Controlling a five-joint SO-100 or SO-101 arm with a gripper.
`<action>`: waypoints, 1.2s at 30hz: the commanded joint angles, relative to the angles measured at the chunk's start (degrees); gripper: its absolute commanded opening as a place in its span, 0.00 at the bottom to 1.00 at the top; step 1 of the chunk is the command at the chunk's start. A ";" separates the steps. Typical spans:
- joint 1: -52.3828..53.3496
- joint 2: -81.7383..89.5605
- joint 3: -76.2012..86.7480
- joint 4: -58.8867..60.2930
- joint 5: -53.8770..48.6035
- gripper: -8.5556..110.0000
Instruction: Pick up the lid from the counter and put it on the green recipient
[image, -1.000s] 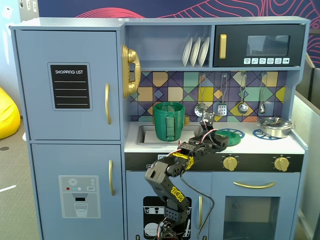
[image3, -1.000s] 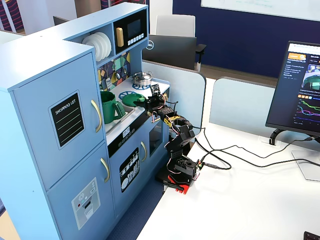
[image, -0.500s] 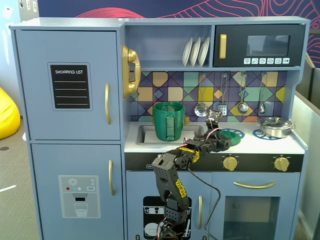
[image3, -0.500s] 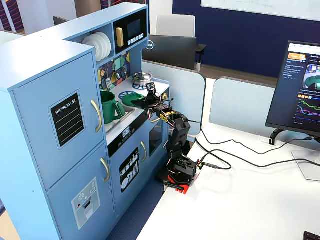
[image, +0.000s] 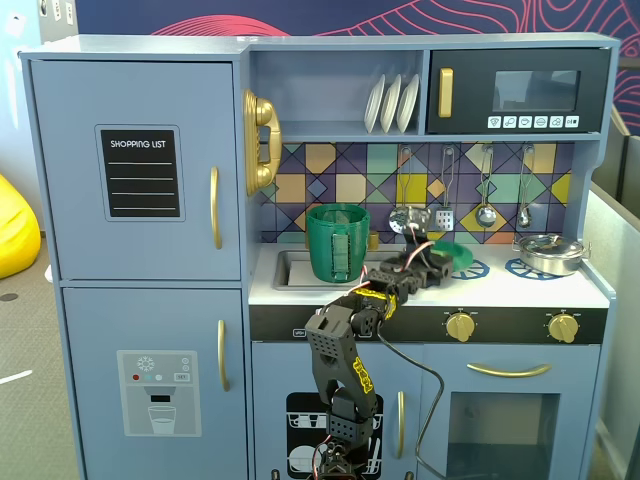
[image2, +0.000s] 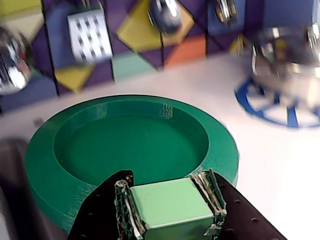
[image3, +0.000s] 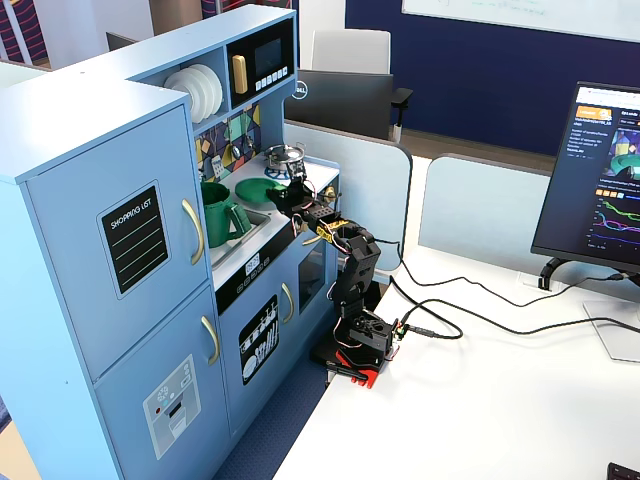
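Note:
The lid is a round dark green disc with a light green tab. My gripper is shut on that tab, one finger on each side. In a fixed view the lid sits tilted, low at the counter's middle, with my gripper at its left edge. I cannot tell if it touches the counter. The green recipient, a tall dark green pot with a ribbed strap, stands in the sink to the left, apart from the lid. In another fixed view the lid, pot and gripper show too.
A silver metal pot stands on the right burner and shows in the wrist view. A blue burner ring lies under the lid. Utensils hang on the tiled back wall. A shelf with white plates is above.

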 joint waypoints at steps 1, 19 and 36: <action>-2.29 4.92 -12.13 6.06 1.41 0.07; -19.60 4.57 -42.89 35.07 -1.05 0.07; -27.51 2.72 -39.55 36.30 -3.25 0.07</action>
